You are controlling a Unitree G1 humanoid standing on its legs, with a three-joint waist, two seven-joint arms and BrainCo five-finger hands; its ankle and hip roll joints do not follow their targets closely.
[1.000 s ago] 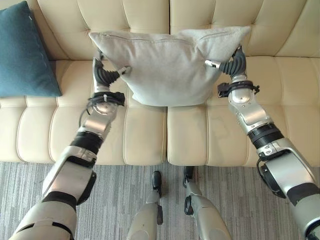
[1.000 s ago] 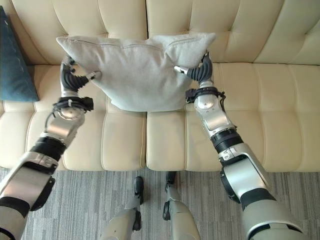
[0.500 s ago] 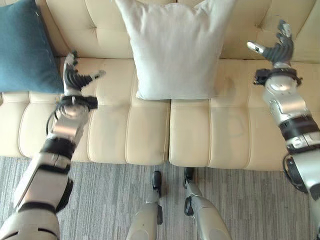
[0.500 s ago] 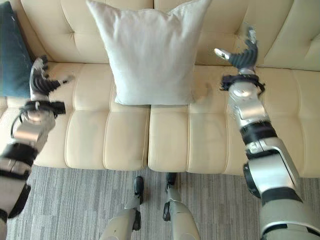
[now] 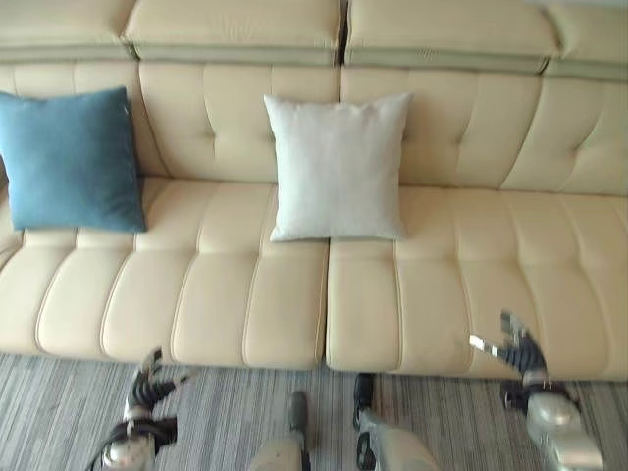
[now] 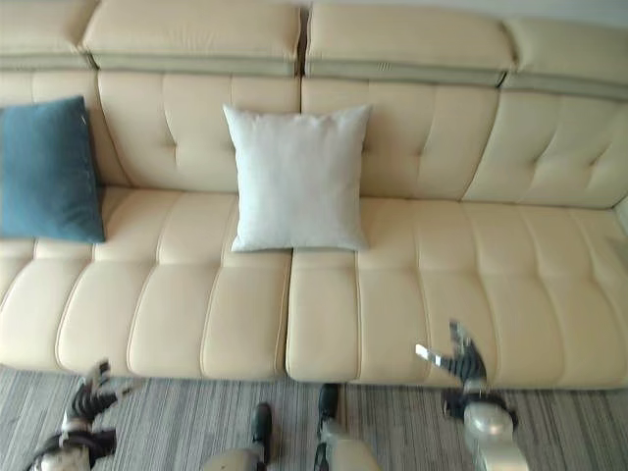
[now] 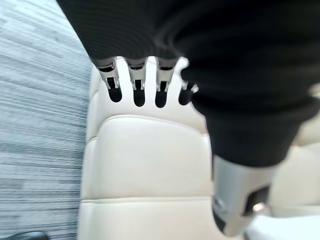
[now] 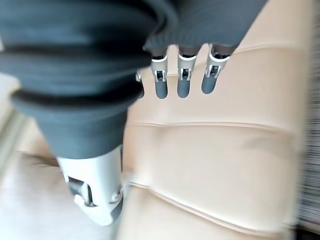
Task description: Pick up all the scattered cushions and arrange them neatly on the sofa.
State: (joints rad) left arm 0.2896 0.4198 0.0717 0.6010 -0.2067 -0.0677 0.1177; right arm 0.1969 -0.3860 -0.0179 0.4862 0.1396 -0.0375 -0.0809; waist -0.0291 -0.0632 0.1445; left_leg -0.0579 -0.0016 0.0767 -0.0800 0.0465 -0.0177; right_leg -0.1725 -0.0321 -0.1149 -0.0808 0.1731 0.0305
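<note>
With both the left hand (image 5: 147, 391) and right hand (image 5: 517, 347) empty and spread, the floor is best scanned now that the pale grey cushion (image 5: 338, 167) is squared against the sofa (image 5: 461, 128) like the blue cushion (image 5: 71, 159).

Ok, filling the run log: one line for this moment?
grey cushion: upright against sofa back | blue cushion: left end | left hand: open | right hand: open

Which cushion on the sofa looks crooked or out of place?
Neither. The grey cushion stands upright against the sofa backrest at the middle, and the blue cushion leans at the left end. Nothing stands out.
</note>
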